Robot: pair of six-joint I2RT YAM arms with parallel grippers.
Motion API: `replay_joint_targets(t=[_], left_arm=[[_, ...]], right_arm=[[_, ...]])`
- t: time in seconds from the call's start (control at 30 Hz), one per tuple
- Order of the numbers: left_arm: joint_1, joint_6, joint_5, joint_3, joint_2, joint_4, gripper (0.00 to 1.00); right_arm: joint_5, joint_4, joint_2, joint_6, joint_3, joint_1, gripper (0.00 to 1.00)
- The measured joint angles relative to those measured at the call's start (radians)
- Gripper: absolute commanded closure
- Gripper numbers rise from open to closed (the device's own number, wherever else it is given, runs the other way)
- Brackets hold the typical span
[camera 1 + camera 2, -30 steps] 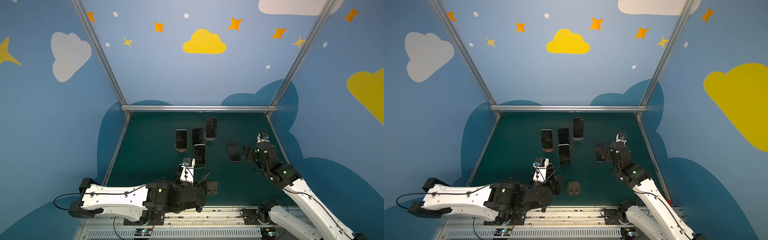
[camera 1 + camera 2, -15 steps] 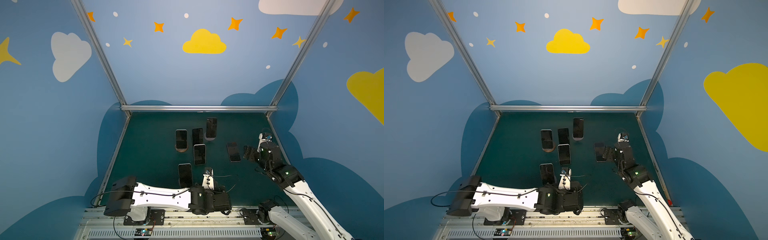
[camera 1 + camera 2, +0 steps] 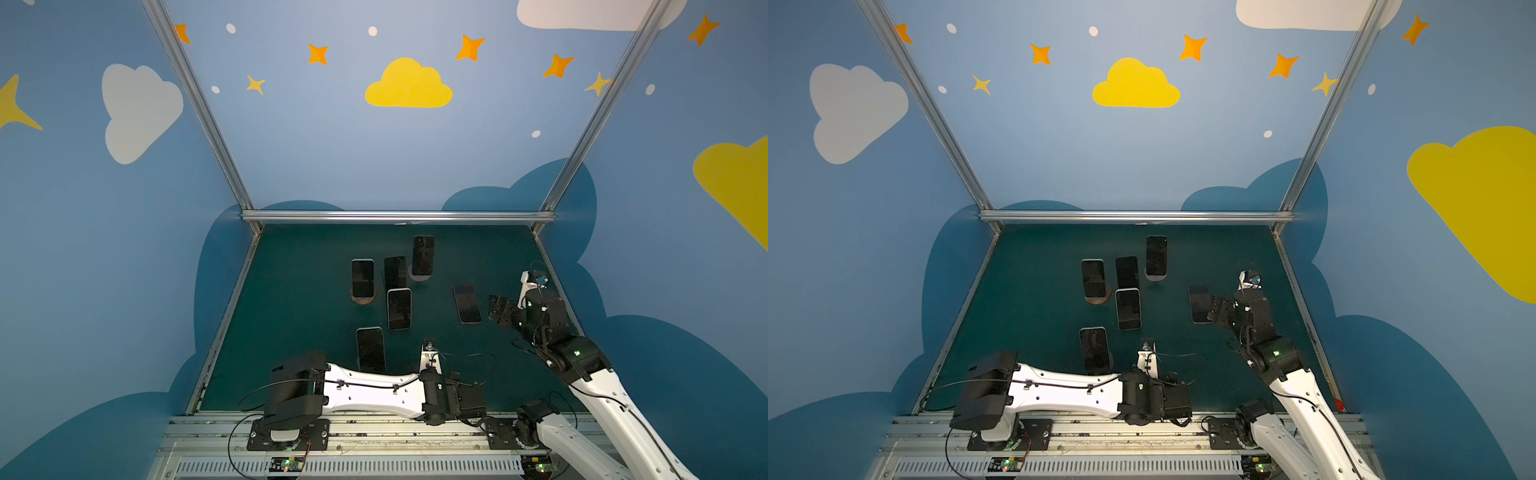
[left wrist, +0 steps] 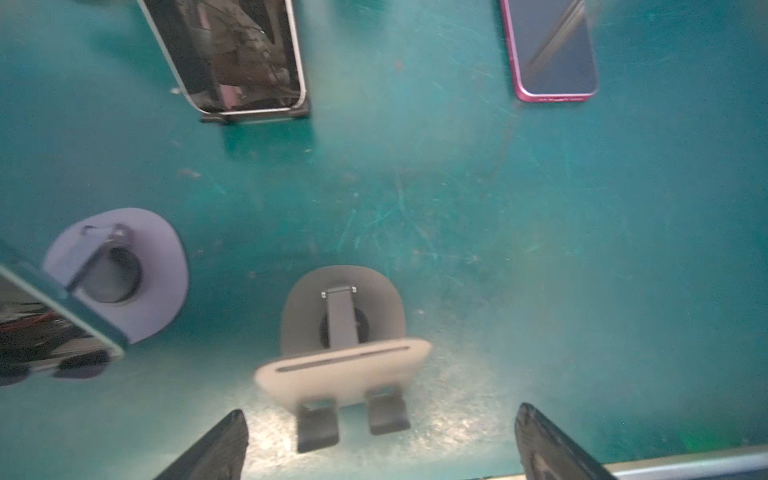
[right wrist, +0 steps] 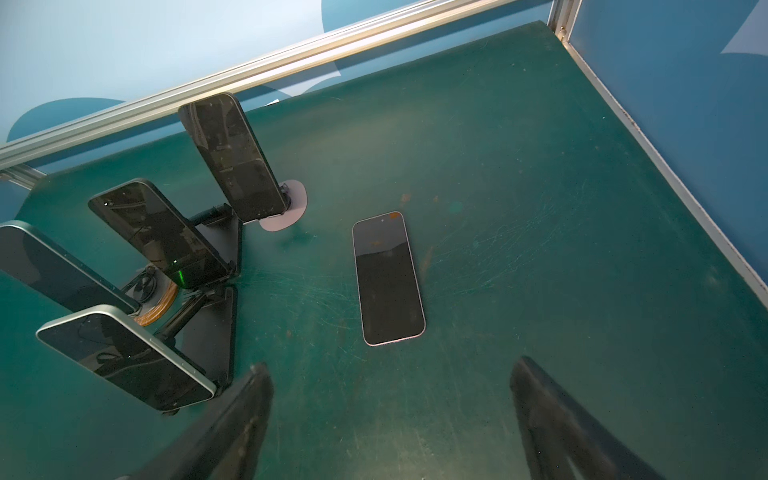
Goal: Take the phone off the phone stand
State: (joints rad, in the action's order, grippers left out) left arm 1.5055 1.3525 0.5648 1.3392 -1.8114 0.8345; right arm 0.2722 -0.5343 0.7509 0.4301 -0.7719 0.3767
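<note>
Six phones: five propped phones on stands cluster left of centre, one flat phone lies on the mat near my right gripper, jaws apart, empty. Left gripper, jaws wide, faces one bare stand by the front edge. Mat runs clear rightward to the side rail.

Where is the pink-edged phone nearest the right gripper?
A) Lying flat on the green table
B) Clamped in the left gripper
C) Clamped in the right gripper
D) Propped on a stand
A: the pink-edged phone lies flat, screen up, on the table, clear of any stand, just ahead of the right gripper, whose open jaws hold nothing.
</note>
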Motion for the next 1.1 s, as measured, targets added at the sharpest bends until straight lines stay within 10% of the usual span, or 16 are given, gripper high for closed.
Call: replay_joint_targets(t=[0.6,1.1], left_arm=[[-0.067,-0.139,0.003,-0.111,-0.006,-0.154,0.14],[-0.075,-0.213,0.026,-0.109,-0.015,-0.196,0.50]], right_arm=[[-0.045,0.034,0.003,0.020,0.039,-0.018,0.11],[-0.058,0.056,0.020,0.034,0.055,-0.020,0.15]])
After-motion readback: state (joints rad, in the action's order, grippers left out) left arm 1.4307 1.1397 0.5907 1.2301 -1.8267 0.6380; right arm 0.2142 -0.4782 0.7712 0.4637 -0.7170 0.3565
